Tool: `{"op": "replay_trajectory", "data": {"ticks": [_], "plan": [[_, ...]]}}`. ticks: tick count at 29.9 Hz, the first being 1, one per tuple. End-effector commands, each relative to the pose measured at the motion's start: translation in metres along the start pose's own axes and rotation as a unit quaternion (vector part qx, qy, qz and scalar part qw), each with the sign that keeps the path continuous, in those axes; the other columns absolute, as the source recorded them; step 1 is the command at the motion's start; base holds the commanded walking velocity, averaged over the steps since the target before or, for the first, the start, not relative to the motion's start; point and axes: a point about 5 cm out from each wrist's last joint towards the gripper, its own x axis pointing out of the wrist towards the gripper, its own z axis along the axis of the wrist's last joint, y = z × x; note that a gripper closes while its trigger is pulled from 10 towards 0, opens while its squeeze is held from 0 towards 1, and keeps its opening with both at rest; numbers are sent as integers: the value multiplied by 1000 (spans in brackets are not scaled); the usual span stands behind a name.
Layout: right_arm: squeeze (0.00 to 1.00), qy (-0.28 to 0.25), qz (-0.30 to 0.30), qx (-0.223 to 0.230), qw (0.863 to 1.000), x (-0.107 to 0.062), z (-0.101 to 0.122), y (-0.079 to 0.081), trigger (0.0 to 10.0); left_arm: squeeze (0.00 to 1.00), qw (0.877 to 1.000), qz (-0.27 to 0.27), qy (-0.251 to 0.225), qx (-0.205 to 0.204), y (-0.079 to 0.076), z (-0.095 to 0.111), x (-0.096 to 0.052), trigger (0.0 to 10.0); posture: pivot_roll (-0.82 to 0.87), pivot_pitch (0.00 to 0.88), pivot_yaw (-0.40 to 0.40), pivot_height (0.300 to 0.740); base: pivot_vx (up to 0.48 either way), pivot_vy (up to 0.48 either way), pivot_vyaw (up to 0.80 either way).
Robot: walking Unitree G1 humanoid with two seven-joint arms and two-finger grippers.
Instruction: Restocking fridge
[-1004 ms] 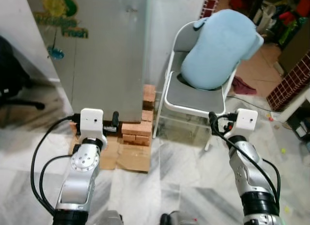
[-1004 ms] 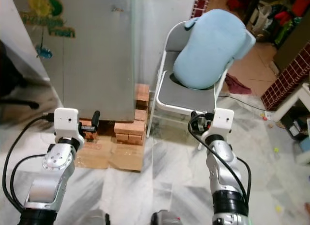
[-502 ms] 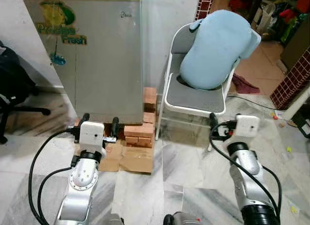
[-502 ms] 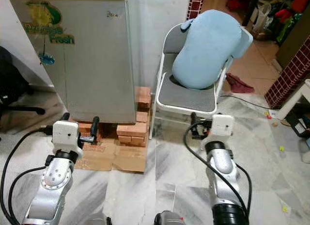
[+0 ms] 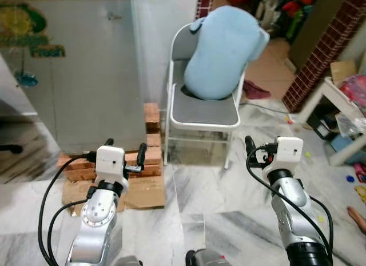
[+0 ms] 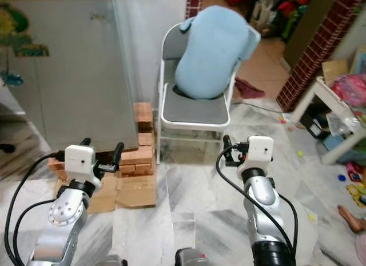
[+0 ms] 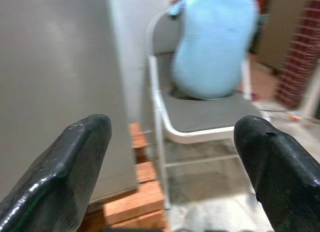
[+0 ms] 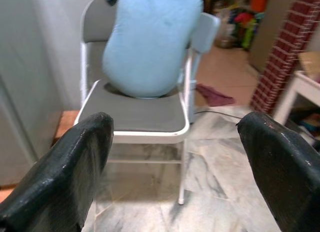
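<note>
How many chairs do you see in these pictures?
1. The chair stands beside the fridge, to its right, with a blue cushion resting on its seat and backrest. More chairs may be hidden in the clutter behind it.

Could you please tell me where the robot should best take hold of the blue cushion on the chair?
Probably at the cushion by its upper end, coming from the front: it leans upright against the chair back, so the top stands free, while its base is wedged into the seat.
</note>
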Motion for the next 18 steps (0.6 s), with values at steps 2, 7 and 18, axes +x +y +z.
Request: {"op": "replay_trajectory", "data": {"ticks": [2, 7, 18], "plan": [[0, 0, 5, 6, 1000, 0, 2, 3, 10000, 0, 1000, -2, 5, -7, 4, 1, -1, 10000, 40, 0, -48, 740, 0, 388, -800], [0, 2, 4, 6, 1000, 1, 2, 3, 10000, 0, 1000, -7, 8, -6, 4, 1, -1, 10000, 43, 0, -47, 740, 0, 392, -800], [0, 8, 2, 6, 1000, 2, 1, 2, 10000, 0, 1000, -18, 11, -3, 4, 1, -2, 10000, 42, 0, -47, 740, 0, 480, -800]]}}
